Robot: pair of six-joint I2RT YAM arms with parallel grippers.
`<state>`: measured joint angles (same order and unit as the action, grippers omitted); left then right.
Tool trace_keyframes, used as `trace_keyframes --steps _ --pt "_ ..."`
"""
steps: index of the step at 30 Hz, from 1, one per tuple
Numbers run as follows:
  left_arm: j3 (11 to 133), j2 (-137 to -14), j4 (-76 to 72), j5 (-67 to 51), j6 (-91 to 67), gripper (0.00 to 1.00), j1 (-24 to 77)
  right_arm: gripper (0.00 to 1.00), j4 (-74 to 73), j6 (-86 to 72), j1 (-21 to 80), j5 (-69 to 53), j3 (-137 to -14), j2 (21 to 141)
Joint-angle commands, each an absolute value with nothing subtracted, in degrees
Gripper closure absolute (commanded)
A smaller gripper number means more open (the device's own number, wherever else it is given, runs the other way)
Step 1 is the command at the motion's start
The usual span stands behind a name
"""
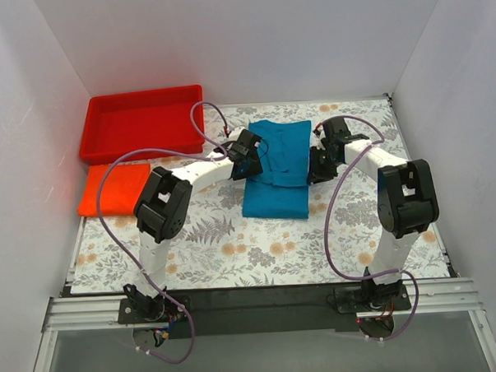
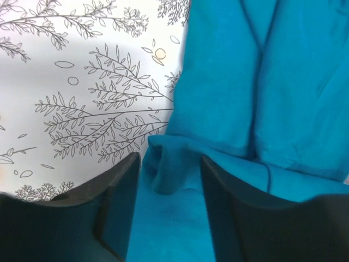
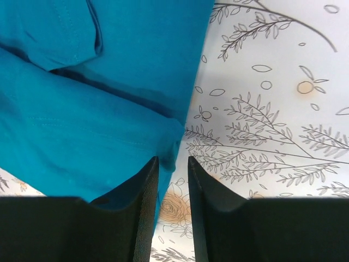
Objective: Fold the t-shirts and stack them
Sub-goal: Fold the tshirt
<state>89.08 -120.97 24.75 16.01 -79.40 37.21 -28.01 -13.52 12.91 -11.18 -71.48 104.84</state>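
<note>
Floral tabletop [image 1: 234, 252]: our half-open left tool [image 2: 170, 161] straddles a bunched edge of the teal shirt [image 1: 274, 172], ungripped; our slightly parted right tool [image 3: 173, 164], empty, sits just beside its other edge.

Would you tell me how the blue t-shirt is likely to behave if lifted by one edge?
The blue t-shirt looks soft: its creases and layered folds suggest it would droop and probably unfold. Pushed, it would likely bunch on the tablecloth rather than slide.

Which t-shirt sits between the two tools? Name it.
The teal-blue t-shirt, flanked by the left tool and right tool; the orange-red t-shirt lies apart at far left, near neither.
</note>
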Motion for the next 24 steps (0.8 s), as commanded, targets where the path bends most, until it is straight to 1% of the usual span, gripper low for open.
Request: trace_keyframes --steps 1,3,5,6,7,8,9,13,16,21,24 --pt "86.6 -112.3 21.7 19.2 -78.8 0.46 38.1 0.65 -25.1 -11.6 14.1 -9.0 -73.1 99.3" --pt "83.0 -109.6 20.9 22.5 -78.6 0.42 39.6 0.66 -22.4 -11.2 15.6 -7.8 -70.7 96.8" --pt "80.4 -105.9 20.2 23.8 -78.9 0.43 42.3 0.69 -19.9 -10.8 16.7 -9.0 -68.2 93.3" --pt "78.8 -104.8 19.8 23.1 -79.4 0.45 43.1 0.73 -18.3 -10.8 17.7 -10.4 -66.1 92.3" --pt "76.1 -103.9 19.2 22.7 -80.5 0.47 44.3 0.76 -16.1 -10.7 18.4 -11.0 -65.2 91.2" --pt "74.5 -102.6 18.8 22.3 -81.2 0.54 44.9 0.78 -15.1 -9.9 18.9 -11.9 -64.5 91.0" --pt "73.3 -102.1 18.5 21.8 -81.7 0.57 45.5 0.82 -14.8 -9.5 20.2 -13.3 -64.3 91.1" --pt "68.6 -102.3 17.3 20.6 -83.0 0.69 48.4 0.89 -14.3 -8.0 23.5 -14.8 -65.2 94.8" --pt "66.8 -103.2 17.2 19.7 -84.3 0.75 49.3 0.91 -13.1 -7.4 25.5 -14.9 -65.4 97.6" --pt "64.8 -104.6 17.1 18.6 -85.1 0.76 50.0 0.91 -11.1 -6.6 27.0 -16.7 -66.8 102.6" --pt "63.6 -106.0 17.2 18.3 -84.7 0.77 50.4 0.91 -10.5 -5.8 27.2 -15.4 -68.5 105.4"
